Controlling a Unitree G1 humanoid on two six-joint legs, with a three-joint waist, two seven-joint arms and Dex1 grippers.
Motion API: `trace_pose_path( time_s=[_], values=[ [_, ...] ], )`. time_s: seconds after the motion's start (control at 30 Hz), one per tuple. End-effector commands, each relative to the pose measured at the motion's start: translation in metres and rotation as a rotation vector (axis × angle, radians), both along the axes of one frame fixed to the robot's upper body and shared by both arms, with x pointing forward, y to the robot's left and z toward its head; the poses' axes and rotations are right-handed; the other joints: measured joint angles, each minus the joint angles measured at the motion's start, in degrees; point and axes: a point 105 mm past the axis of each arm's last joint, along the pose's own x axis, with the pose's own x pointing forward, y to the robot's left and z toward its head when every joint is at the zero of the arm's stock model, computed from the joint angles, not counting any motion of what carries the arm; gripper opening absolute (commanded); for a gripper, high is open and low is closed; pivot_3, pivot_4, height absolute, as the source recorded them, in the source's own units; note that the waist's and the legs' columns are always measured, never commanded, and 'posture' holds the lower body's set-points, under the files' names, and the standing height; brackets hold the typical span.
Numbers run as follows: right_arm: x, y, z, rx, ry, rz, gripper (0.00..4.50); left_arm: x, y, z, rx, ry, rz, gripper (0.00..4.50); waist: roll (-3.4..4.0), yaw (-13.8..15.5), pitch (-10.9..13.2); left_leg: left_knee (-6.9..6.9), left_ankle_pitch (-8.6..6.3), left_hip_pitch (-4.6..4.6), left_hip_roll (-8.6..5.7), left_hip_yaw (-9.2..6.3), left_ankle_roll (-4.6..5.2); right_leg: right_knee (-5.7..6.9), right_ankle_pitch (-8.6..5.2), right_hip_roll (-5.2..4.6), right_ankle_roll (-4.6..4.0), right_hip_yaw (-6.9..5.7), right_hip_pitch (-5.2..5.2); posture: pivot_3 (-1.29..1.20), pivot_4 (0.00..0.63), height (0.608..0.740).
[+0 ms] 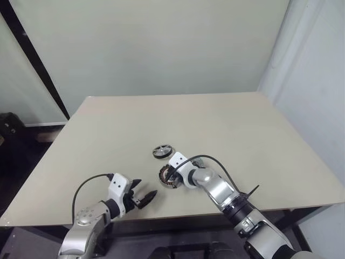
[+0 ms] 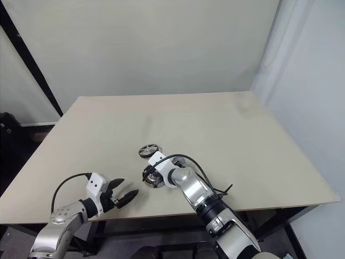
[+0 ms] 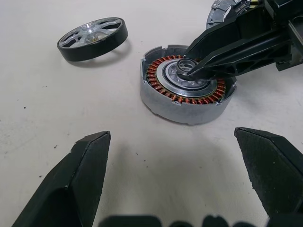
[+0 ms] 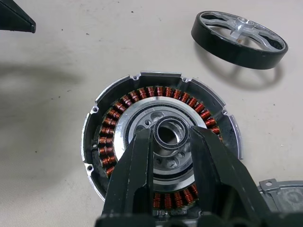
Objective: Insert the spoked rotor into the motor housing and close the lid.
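Pinching the silvery hub of the motor housing (image 4: 161,156), the right gripper (image 4: 171,138) steadies it while the left gripper (image 3: 182,177) hangs wide open nearby, and the spoked rotor (image 4: 239,39) (rigid, probably slick) invites an outer-rim grasp.

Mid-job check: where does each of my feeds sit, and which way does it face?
Head stereo pair: on the head, looking forward and down over the table; both arms show.
Left wrist: along the open left gripper toward the motor housing; its own fingers show.
Right wrist: down onto the housing's hub, right gripper closed around it.
Both wrist views share the housing and the spoked rotor lying beside it.
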Motion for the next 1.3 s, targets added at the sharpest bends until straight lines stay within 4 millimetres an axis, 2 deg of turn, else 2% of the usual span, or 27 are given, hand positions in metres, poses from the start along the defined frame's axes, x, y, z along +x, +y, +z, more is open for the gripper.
trace_pose_path(
  time_s=[0.03,0.3,0.5,0.73,0.83,0.87,1.1,1.2,1.3],
  values=[
    [0.006,0.002,0.013,0.018,-0.040,0.006,0.80,0.005,-0.001,0.010,0.006,-0.052,-0.008,4.50,0.00,0.00,0.00,0.00,0.00,0.01,0.00,0.00,0.00,0.00,0.00,0.00,0.00,0.00,0.01,0.00,0.000,0.740],
    [0.004,0.004,0.012,0.013,-0.033,0.024,0.80,0.006,-0.001,0.010,0.008,-0.055,-0.003,4.50,0.02,0.00,0.01,-0.05,-0.03,0.57,0.01,0.00,-0.02,-0.04,-0.09,0.00,-0.12,0.00,0.57,0.00,0.000,0.740],
    [0.003,0.005,0.012,0.013,-0.036,0.031,0.80,0.006,-0.001,0.010,0.007,-0.056,-0.004,4.50,0.02,0.00,0.01,-0.03,-0.03,0.62,0.02,0.00,-0.03,-0.04,-0.09,0.00,-0.13,0.00,0.60,0.00,0.000,0.740],
    [0.003,0.006,0.012,0.014,-0.034,0.035,3.14,0.006,-0.001,0.010,0.008,-0.057,-0.006,4.50,0.02,0.00,0.01,-0.07,-0.03,0.61,0.02,0.00,-0.03,-0.04,-0.09,0.00,-0.13,0.00,0.58,0.00,0.000,0.740],
    [0.003,0.006,0.013,0.015,-0.039,0.035,4.28,0.007,-0.001,0.010,0.008,-0.059,-0.006,4.50,0.02,0.00,0.01,-0.07,-0.03,0.61,0.02,0.00,-0.02,-0.04,-0.09,0.00,-0.13,0.00,0.58,0.00,0.000,0.740],
    [0.003,0.006,0.014,0.018,-0.044,0.034,4.45,0.007,-0.001,0.010,0.007,-0.059,-0.005,4.50,0.02,0.00,0.01,-0.07,-0.03,0.61,0.02,0.00,-0.03,-0.04,-0.09,-0.01,-0.13,0.00,0.58,0.00,0.000,0.740],
    [0.003,0.012,0.030,0.066,-0.073,0.049,4.45,0.007,-0.001,0.011,0.009,-0.060,-0.002,4.50,0.03,-0.01,0.02,-0.08,-0.03,0.61,0.02,0.00,-0.03,-0.04,-0.09,-0.01,-0.13,0.00,0.57,0.00,0.000,0.740],
    [0.004,0.012,0.037,0.071,-0.107,0.050,3.83,0.007,-0.001,0.011,0.008,-0.060,-0.001,4.50,0.02,-0.01,0.02,-0.09,-0.03,0.61,0.02,-0.01,-0.03,-0.05,-0.09,-0.01,-0.13,0.00,0.56,0.00,0.000,0.740],
    [0.009,0.007,0.039,0.012,-0.174,0.047,2.76,0.007,-0.001,0.011,0.006,-0.061,-0.002,4.50,0.03,0.01,0.02,-0.10,-0.03,0.61,0.02,-0.01,-0.03,-0.06,-0.09,-0.01,-0.13,0.00,0.56,0.00,0.000,0.740]
  ],
)
